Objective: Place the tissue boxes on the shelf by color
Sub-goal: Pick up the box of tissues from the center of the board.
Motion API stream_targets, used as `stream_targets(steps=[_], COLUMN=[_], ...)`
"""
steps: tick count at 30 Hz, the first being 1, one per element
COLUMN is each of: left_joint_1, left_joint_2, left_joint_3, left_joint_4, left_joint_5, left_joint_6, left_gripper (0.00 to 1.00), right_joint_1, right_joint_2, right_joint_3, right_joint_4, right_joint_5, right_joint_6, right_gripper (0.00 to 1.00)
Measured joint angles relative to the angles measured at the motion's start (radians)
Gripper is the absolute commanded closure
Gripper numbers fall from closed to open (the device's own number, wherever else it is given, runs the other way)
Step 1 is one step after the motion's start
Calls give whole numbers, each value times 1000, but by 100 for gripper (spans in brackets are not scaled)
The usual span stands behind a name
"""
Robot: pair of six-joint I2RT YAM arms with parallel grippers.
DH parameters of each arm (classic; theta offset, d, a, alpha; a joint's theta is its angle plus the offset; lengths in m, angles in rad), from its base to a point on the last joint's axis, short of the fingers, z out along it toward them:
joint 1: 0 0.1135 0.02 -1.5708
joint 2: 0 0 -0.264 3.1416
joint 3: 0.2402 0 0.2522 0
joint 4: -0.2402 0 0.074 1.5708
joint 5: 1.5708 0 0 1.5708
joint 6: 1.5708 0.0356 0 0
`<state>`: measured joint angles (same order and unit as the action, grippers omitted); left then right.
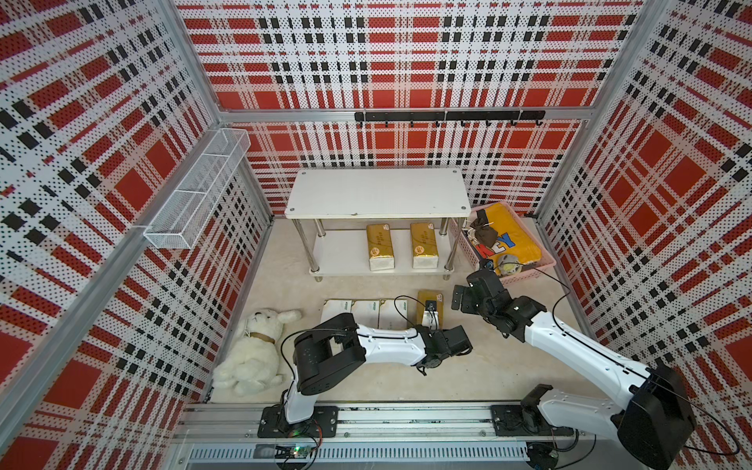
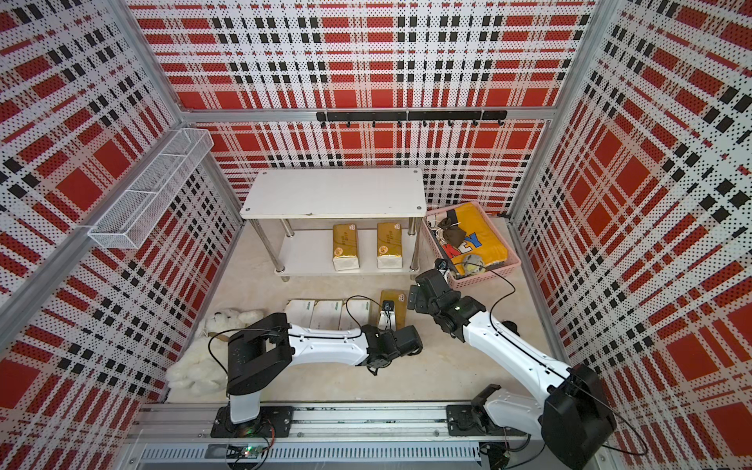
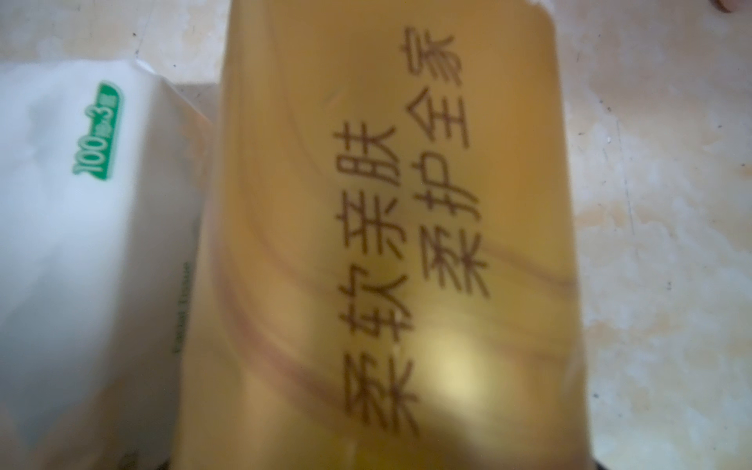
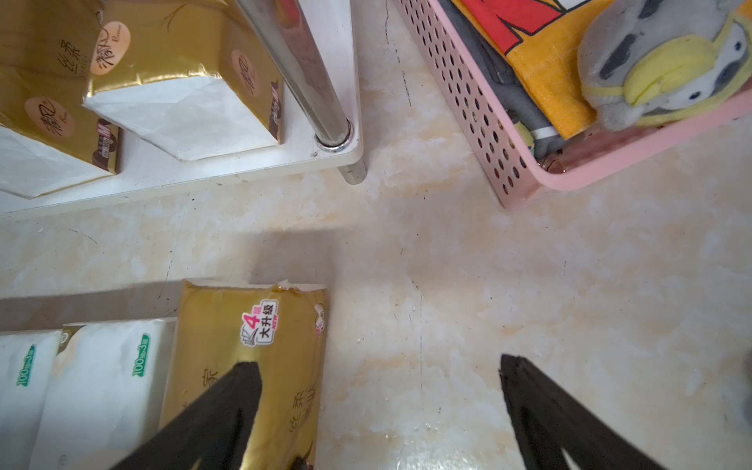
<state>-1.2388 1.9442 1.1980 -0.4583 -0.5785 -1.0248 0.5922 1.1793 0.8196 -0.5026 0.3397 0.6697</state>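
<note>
Your shiny gold pack (image 1: 427,296), dark-lettered, lay on the floor just beside the white packs (image 1: 366,311), before the shelf (image 1: 376,193). Your left gripper (image 1: 430,315) covered it, grip unclear; right gripper (image 4: 378,362) gaped empty over bare floor (image 4: 447,264).

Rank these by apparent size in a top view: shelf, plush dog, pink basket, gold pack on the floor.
1. Shelf
2. Pink basket and plush dog: too alike to rank
3. Gold pack, smallest though partly covered
</note>
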Motion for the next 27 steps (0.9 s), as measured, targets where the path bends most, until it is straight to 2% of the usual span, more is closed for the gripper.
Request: stream_targets(steps=[7,17,27], left_joint_1=[-21,-36,24], left_joint_2=[-24,-153,-289], left_joint_3=[-11,-12,-55], left_joint_4=[-3,-4,-50], left_joint_5=[-38,-77,-56], left_joint_6=[-3,-3,43], left_gripper=[24,24,25], right_joint_1=[0,0,0], right_joint_2=[1,1,-5], right_joint_3=[0,0,0], right_joint_4=[0,-1,-10], right_joint_5=[1,6,16], right_joint_6=[0,0,0], right_gripper=[0,0,0])
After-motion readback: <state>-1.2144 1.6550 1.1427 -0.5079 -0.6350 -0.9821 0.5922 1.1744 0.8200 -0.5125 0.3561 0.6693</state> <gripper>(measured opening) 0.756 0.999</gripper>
